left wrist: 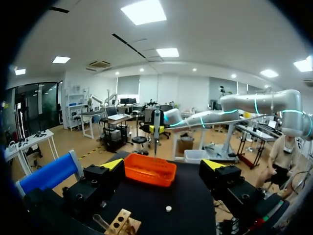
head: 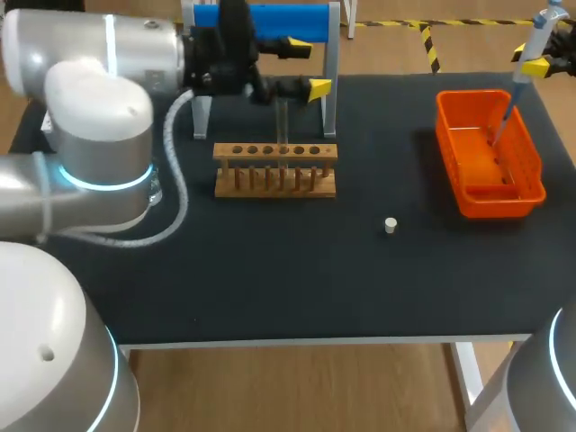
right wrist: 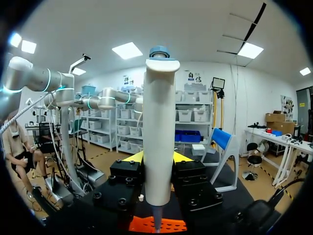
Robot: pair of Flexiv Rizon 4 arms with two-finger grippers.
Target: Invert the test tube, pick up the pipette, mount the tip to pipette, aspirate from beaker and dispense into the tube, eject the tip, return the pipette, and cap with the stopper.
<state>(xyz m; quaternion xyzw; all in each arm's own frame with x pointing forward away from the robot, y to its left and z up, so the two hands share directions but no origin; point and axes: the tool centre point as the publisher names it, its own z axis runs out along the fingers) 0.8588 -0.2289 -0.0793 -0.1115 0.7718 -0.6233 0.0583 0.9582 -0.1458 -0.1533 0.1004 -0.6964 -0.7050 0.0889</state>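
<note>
Over the orange bin, right jaws clench the pipette; left jaws released.

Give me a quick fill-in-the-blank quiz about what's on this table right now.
The right hand is shut on the ____. It hangs over the ____ bin. The white stopper lies between that bin and the wooden ____. The left hand is ____.
Missing: pipette; orange; rack; open.
</note>
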